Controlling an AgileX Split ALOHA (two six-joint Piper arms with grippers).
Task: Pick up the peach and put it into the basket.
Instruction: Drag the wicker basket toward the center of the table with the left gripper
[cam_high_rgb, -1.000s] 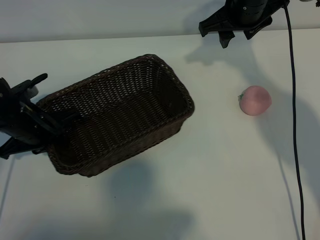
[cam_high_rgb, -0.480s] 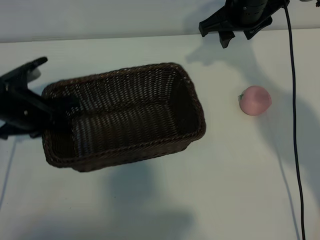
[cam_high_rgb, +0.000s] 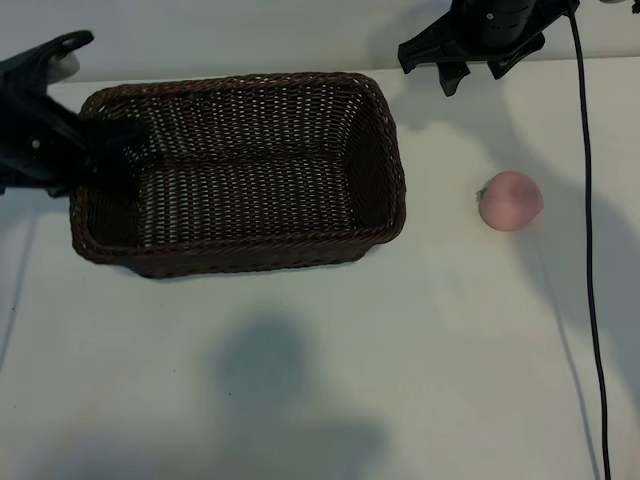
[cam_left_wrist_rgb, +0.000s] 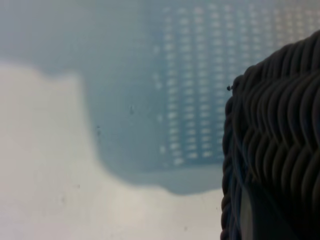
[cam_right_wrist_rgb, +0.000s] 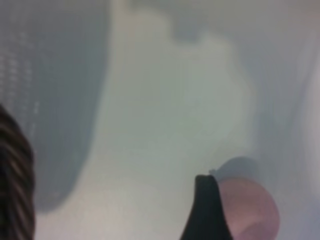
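We see the peach (cam_high_rgb: 511, 200) resting on the white table (cam_high_rgb: 420, 350), well to the right of the basket (cam_high_rgb: 240, 170) and clear of it, its small green stem bit turned toward the basket. In the right wrist view the peach (cam_right_wrist_rgb: 247, 207) shows as a pale pink round shape partly behind one dark fingertip (cam_right_wrist_rgb: 205, 210).

The basket sits lengthwise across the upper left of the table, its braided rim level with the camera's frame and its inside holding nothing. It throws a soft shadow on the table below it, and a latticed patch of light and shade falls beneath its weave in the left wrist view, where a corner of the basket (cam_left_wrist_rgb: 280, 145) fills one side.

The left gripper (cam_high_rgb: 95, 150) clamps the basket's short left wall, its jaws narrowed on the wicker. The right gripper (cam_high_rgb: 470, 75) hangs at the top edge above the peach, its jaws spread and holding nothing; a black cable (cam_high_rgb: 590, 260) trails down the right side. The table surface is plain, matte white, with a paler band along the far edge.
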